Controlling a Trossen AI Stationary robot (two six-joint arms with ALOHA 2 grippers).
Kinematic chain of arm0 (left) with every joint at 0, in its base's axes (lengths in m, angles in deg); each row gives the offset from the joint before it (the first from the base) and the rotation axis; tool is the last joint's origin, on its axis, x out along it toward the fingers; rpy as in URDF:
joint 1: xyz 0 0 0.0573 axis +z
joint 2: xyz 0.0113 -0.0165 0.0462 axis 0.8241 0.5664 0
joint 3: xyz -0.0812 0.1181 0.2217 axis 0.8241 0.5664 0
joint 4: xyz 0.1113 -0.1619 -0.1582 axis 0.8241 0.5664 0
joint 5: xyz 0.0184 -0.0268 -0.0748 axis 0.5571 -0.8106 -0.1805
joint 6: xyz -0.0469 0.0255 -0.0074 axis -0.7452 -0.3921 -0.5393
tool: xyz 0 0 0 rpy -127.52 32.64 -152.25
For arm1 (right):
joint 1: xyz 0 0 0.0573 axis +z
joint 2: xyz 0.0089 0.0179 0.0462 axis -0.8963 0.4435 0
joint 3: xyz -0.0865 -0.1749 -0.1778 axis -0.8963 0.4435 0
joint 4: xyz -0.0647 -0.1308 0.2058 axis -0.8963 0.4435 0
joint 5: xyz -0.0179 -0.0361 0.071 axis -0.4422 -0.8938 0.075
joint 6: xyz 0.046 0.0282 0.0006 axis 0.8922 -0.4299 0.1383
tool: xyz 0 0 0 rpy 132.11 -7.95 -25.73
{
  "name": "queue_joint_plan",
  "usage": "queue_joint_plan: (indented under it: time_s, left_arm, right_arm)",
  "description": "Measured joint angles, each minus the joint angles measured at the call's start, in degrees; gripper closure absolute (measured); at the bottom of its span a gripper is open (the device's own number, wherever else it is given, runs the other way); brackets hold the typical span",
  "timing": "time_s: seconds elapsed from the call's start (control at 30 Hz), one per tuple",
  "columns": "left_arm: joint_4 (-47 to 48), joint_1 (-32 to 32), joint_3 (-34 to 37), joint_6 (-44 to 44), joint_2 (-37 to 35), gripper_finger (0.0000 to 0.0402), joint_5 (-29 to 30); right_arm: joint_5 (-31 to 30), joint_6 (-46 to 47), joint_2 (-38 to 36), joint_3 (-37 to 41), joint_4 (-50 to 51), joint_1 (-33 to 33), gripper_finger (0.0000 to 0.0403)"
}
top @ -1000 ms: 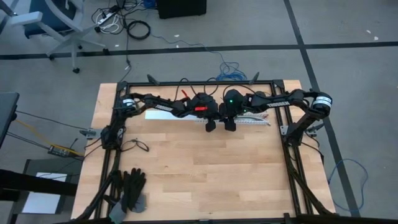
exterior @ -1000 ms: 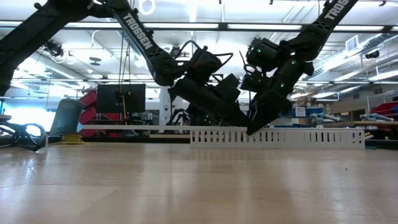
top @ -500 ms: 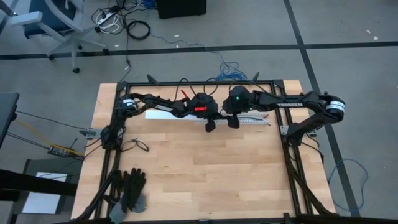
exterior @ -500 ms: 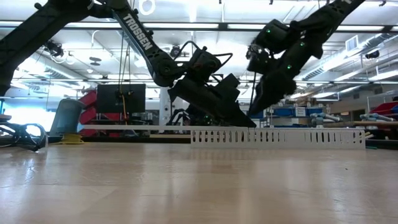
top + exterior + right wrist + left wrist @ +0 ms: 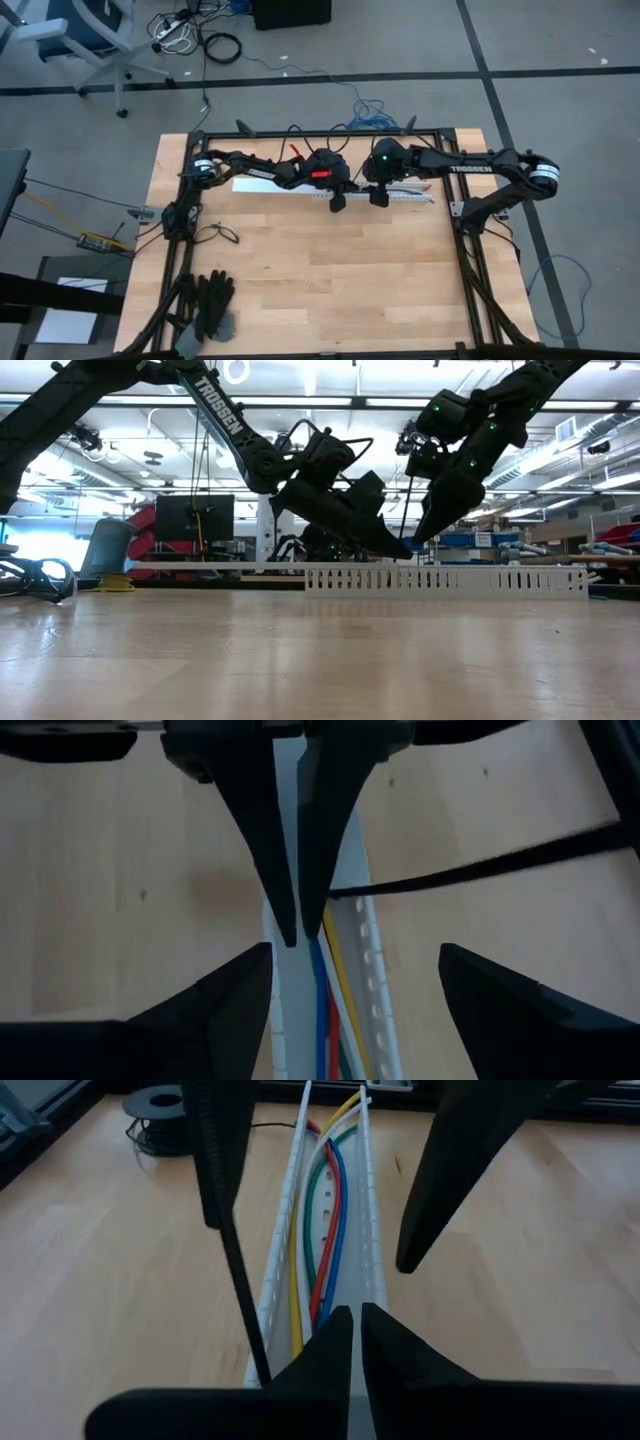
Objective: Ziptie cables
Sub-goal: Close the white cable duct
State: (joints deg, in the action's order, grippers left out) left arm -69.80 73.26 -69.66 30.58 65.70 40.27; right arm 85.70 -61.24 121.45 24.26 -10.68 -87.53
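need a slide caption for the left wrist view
Shut left gripper over coloured cables lying in a white slotted channel, open right gripper opposite.

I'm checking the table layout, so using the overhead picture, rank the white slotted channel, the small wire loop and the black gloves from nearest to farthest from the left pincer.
1. White slotted channel: right under the left pincer.
2. Small wire loop: left side, mid-table.
3. Black gloves: near-left corner.

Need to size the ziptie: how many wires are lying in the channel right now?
5 visible in the channel, side by side: white, yellow, green, red, blue. The left gripper covers their near ends, so more may be hidden.
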Motion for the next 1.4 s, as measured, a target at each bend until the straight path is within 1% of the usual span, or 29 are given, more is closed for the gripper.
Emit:
queue_joint_plan:
  time_s: [0.2,0.33,0.43,0.57,0.7,0.8,0.93,1.1,1.2,1.4]
  left_arm:
    - [-2.26,0.02,-0.04,0.15,-1.02,0.0401,0.05]
    - [-1.88,0.29,-0.15,0.39,-4.51,0.0400,-0.06]
    - [3.31,0.52,-0.18,2.58,-8.35,0.0400,-0.08]
    - [14.46,0.53,-0.24,5.65,-12.02,0.0400,0.09]
    - [22.98,0.46,-0.15,6.29,-11.67,0.0400,1.61]
    - [25.10,0.50,-0.01,6.26,-10.88,0.0400,1.86]
    - [23.35,0.48,1.50,6.24,-10.88,0.0400,2.06]
    - [21.29,0.50,2.47,6.03,-10.49,0.0400,5.36]
    - [21.44,0.50,2.54,6.18,-9.58,0.0400,6.11]
    - [20.00,0.50,2.51,6.20,-8.22,0.0400,5.76]
  right_arm:
    - [-0.01,0.34,-0.02,0.02,1.95,0.00,0.0136]
    - [0.00,0.69,-0.02,0.07,3.38,-0.08,0.0142]
    - [-0.01,0.72,-0.02,0.07,3.65,-0.31,0.0145]
    - [0.04,-0.35,-0.02,0.07,3.37,-0.41,0.0146]
    - [0.86,-2.35,0.37,0.09,2.04,-0.39,0.0142]
    - [0.93,-2.82,0.38,0.09,1.06,-0.39,0.0142]
    - [0.96,-2.78,0.39,0.09,-0.52,-0.39,0.0147]
    - [2.64,-2.85,0.44,0.09,-2.49,-0.39,0.0146]
    - [3.69,-2.62,0.44,0.16,-2.51,-0.39,0.0137]
    - [4.02,-2.39,0.50,3.23,-5.55,-0.39,0.0112]
